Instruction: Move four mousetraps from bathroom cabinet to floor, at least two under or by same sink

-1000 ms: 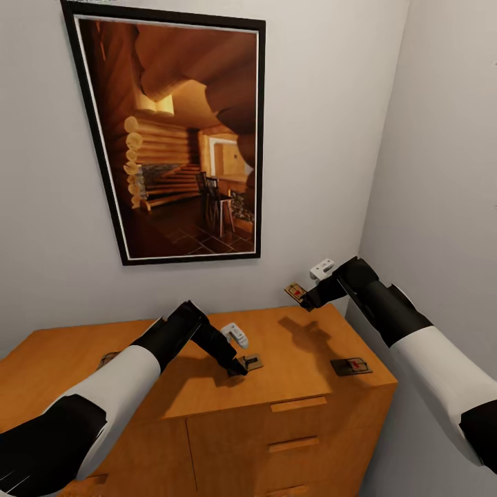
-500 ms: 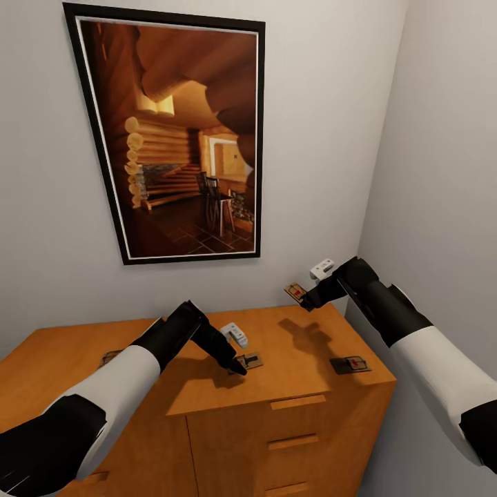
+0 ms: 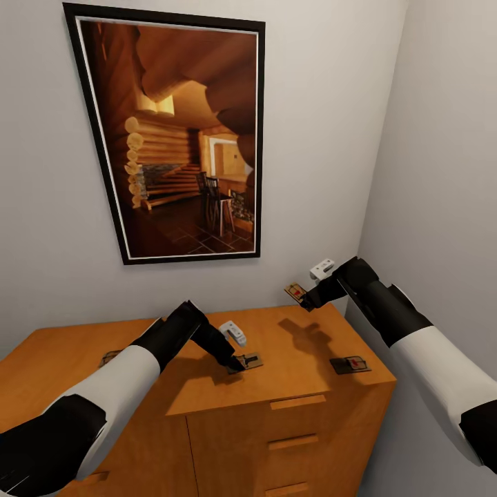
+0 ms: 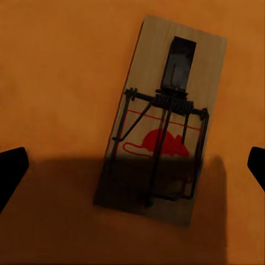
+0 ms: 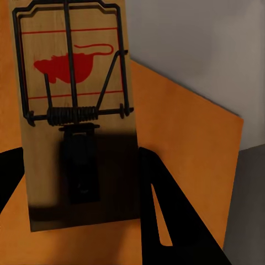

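Wall, upper half of the head view: a large framed picture [image 3: 176,141] hangs above the cabinet [image 3: 207,386], whose orange-brown top fills the lower centre of the frame.

Left arm, lower left of the head view: the left hand [image 3: 235,364] is lowered onto a mousetrap [image 3: 250,360] lying flat at the centre of the cabinet top. In the left wrist view its fingertips [image 4: 11,171] stand wide apart at either edge of the frame, the hand open and astride the trap [image 4: 165,118].

Right arm, right of the frame: the right hand [image 3: 304,300] is clamped on a second mousetrap [image 3: 295,291], held in the air above the cabinet's back right corner.

Other items: a third mousetrap [image 3: 350,364] at the front right corner, and what looks like a fourth [image 3: 108,357] half hidden behind the left forearm.

Risk: the trap is thin and flat; closing fingers may slide over it or push it along. The right hand holds its board only at one end, so a fast swing could shake it loose.
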